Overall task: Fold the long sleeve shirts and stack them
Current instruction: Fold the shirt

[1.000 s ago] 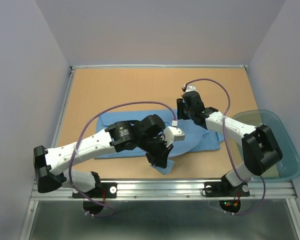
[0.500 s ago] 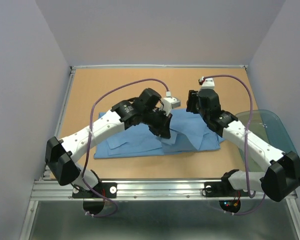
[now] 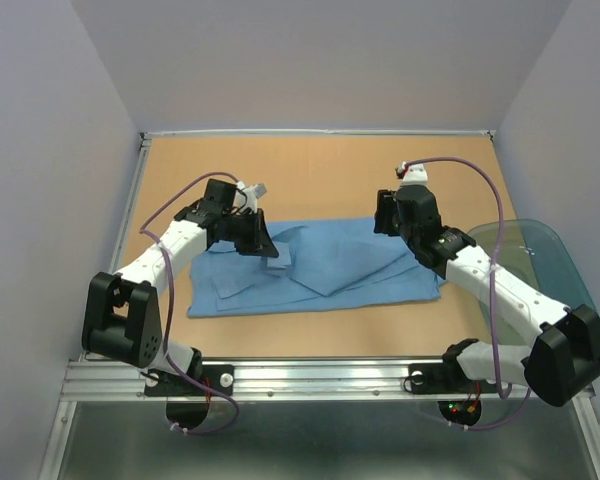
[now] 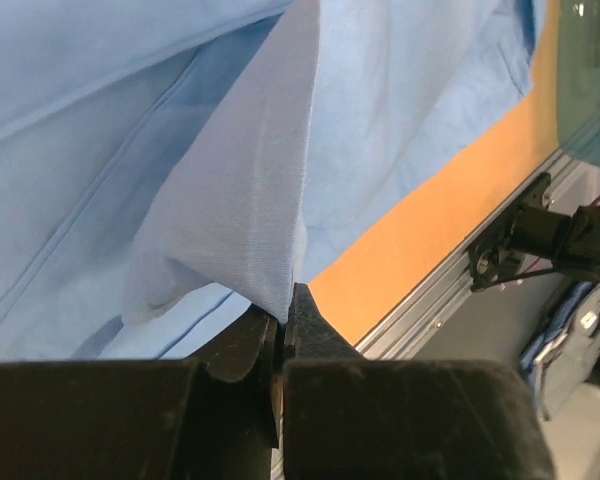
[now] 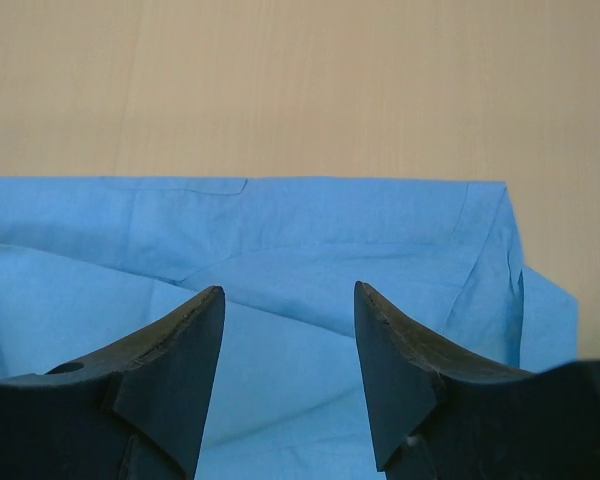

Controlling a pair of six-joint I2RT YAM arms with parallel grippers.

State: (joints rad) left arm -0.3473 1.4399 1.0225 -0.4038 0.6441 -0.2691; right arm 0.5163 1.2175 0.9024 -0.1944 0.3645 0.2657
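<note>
One light blue long sleeve shirt lies spread across the middle of the table, partly folded. My left gripper hangs over its left part, shut on a corner of the cloth that it holds lifted. The left wrist view shows that pinched flap of the shirt rising from the closed left gripper. My right gripper hovers above the shirt's far right edge. In the right wrist view the right gripper is open over the shirt, with nothing between its fingers.
A translucent teal tub sits at the table's right edge, beside the right arm. The metal rail runs along the near edge. Bare wooden tabletop lies beyond the shirt.
The left arm has swung from the near middle to the far left, carrying the pinched cloth across the shirt. The right gripper has opened wider and shifted slightly right.
</note>
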